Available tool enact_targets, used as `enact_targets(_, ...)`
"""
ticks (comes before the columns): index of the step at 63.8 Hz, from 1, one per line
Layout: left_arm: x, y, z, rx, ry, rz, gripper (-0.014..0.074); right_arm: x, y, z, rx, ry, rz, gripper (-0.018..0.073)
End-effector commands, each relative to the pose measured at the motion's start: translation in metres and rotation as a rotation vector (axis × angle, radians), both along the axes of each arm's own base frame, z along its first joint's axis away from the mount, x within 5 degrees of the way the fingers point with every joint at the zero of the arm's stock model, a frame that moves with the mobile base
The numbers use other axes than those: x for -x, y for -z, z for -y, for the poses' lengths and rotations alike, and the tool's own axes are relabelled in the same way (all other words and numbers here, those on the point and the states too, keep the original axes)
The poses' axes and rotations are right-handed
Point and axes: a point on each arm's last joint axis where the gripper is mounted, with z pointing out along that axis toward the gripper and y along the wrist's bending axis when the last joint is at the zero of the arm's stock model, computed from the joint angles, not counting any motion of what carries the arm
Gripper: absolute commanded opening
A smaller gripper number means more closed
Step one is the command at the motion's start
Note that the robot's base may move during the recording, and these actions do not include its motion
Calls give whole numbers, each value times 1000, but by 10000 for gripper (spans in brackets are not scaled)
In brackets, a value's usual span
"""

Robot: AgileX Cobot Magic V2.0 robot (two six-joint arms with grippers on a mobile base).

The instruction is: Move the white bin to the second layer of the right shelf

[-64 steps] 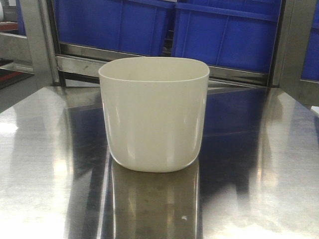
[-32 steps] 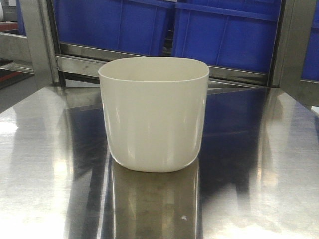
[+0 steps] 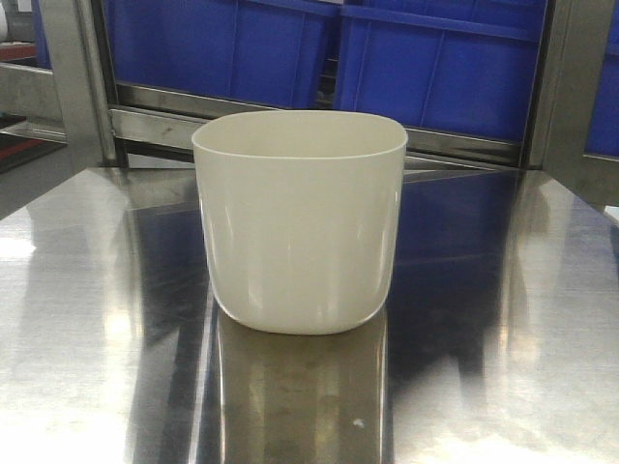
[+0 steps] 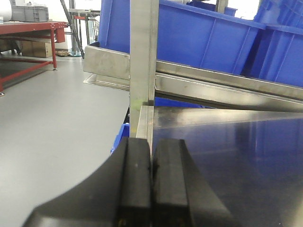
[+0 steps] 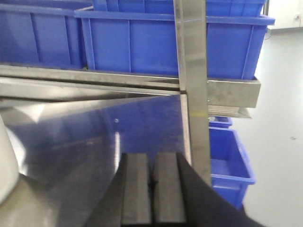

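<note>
bin (image 3: pixel 298 222): cream-white plastic, smooth, glossy with soft highlights | tabletop (image 3: pixel 503 338): steel, mirror-bright, faint scuffs | crates (image 3: pixel 435 68): blue plastic, smooth, satin | rail (image 3: pixel 164 100): steel, duller, streaked | post (image 4: pixel 142 61): brushed steel | left gripper (image 4: pixel 151 151), right gripper (image 5: pixel 152 163): black, matt | floor (image 4: pixel 47 118): grey, smooth, low sheen

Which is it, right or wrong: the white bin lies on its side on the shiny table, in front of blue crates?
Wrong: the white bin stands upright on the shiny table, in front of blue crates. The front view shows it.
</note>
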Motion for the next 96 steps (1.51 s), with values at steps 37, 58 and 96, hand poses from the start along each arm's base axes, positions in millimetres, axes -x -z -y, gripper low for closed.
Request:
enact_targets(37, -1, 5, 0, 14, 0, 50, 85, -31, -110, -5, -101, -29, -137, 56)
enact_targets(58, -1, 5, 0, 14, 0, 50, 85, -65, -165, -9, -93, -53, -257, 56)
enact_targets(96, -1, 5, 0, 14, 0, 50, 85, -130, -192, -40, 91, -252, -637, 482)
